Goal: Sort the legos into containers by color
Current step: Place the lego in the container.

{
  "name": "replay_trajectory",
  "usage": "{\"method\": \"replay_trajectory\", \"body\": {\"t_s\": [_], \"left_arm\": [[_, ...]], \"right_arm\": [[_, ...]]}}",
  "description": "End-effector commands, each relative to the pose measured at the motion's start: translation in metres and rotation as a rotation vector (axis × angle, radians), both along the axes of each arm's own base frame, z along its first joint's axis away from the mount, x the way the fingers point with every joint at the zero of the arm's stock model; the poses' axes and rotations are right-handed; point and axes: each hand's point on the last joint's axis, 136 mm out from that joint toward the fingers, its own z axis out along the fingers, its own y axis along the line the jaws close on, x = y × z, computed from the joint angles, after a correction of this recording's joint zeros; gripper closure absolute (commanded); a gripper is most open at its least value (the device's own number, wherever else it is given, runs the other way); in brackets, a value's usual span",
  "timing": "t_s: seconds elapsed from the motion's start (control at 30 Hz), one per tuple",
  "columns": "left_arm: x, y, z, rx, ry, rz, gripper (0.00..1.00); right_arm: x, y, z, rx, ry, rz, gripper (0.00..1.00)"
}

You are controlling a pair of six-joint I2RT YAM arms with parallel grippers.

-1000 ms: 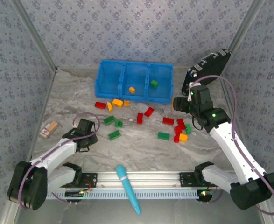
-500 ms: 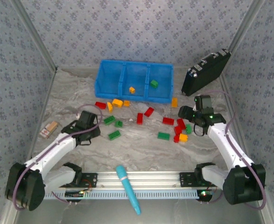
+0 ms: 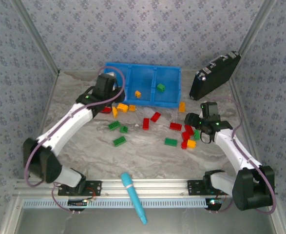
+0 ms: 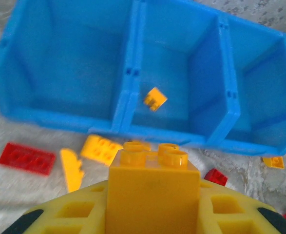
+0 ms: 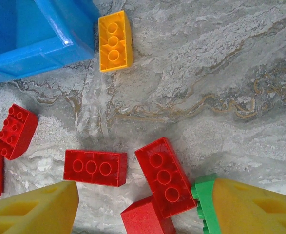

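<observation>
My left gripper (image 3: 112,93) hangs just before the blue bin's (image 3: 147,73) left front, shut on an orange-yellow brick (image 4: 152,190) with its studs towards the containers (image 4: 133,78). The middle compartment holds an orange brick (image 4: 155,98), the right one a green brick (image 3: 161,87). Red, orange and green legos lie scattered on the marble in front of the bin. My right gripper (image 5: 143,209) stands open low over a cluster of red bricks (image 5: 164,175). A green brick (image 5: 203,204) lies below its right finger, and another red brick (image 5: 95,167) lies to the left.
A black hard case (image 3: 215,73) leans at the back right. A cyan pen-like tool (image 3: 133,195) lies across the front rail (image 3: 152,185). An orange brick (image 5: 115,41) sits by the bin's right corner. Patterned walls close in the table on three sides.
My left arm has swung from the near left of the table up to the bin's front. My right gripper has drawn back from the bin's corner and sunk over the red bricks.
</observation>
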Motion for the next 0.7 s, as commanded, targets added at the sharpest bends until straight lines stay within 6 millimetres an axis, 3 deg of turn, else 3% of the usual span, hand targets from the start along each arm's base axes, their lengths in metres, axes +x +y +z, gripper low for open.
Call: {"method": "replay_trajectory", "body": {"t_s": [0.0,0.33,0.53,0.67], "left_arm": [[0.032,-0.031,0.002,-0.001,-0.039,-0.071,0.78],[0.112,-0.090,-0.071,0.045,0.056,-0.125,0.76],[0.147,-0.116,-0.091,0.054,0.084,-0.150,0.75],[0.160,-0.122,-0.101,0.076,0.110,-0.161,0.64]], "right_arm": [[0.004,-0.003,0.002,-0.021,-0.019,0.009,0.26],[0.025,0.003,0.005,-0.057,-0.007,0.069,0.26],[0.039,0.006,-0.003,-0.104,0.025,0.138,0.26],[0.050,0.009,-0.014,-0.132,0.069,0.187,0.27]]}}
